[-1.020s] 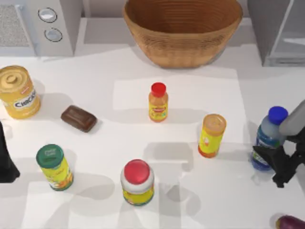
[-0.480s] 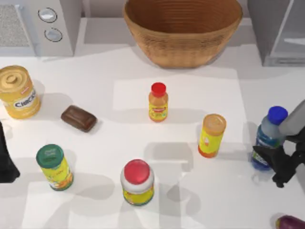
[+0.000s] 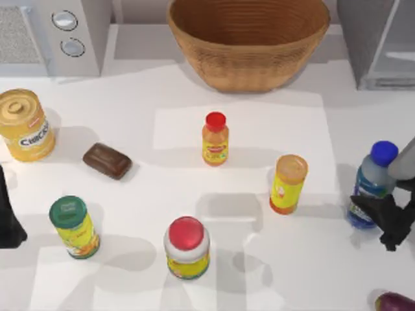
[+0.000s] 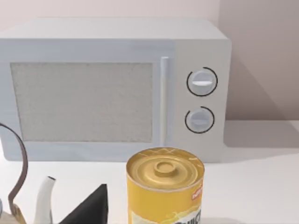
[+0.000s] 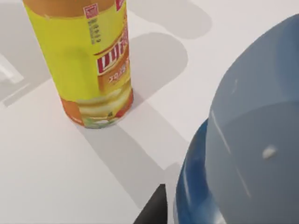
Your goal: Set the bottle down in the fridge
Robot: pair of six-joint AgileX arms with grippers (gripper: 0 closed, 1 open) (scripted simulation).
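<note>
The bottle (image 3: 371, 186) stood upright at the right edge of the worktop (image 3: 162, 188), blue cap up, w/ the right gripper (image 3: 379, 210) pinching its lower body at the label. In the right wrist view the bottle (image 5: 243, 140) bulked close to the camera, one dark finger (image 5: 154, 210) against its base. Whether the base had cleared the worktop couldn't be told.

The fridge (image 3: 379, 42) sat at the far right corner, its pale interior facing the worktop, well apart from the bottle. Judged step: lift & carry. To do it well: keep the pinch firm on the label band, raise straight up before moving far-ward, hold the bottle vertical since it's tall & top-heavy, enter thru the open front w/o clipping the thin frame edge, lower till the base sits flat, only then release. Nearest neighbour was the yellow bottle (image 3: 287, 184) just to the left; the route away from it looked free. A purple item (image 3: 394, 302) lay at the near right corner, off the route.

Left arm (image 3: 8, 214) was parked at the near left edge; can't tell its gripper state.

Writing: the yellow bottle (image 5: 88, 60) carried a red-orange label w/ logo-like characters, not legible as words. The big yellow can (image 3: 23, 125) read roughly "CHICK", partly cut off. The microwave (image 4: 117, 88) had two dials, no readable text. The green-lid can (image 3: 74, 227), red-lid jar (image 3: 187, 248) & small orange bottle (image 3: 215, 139) had labels too small to read.
</note>
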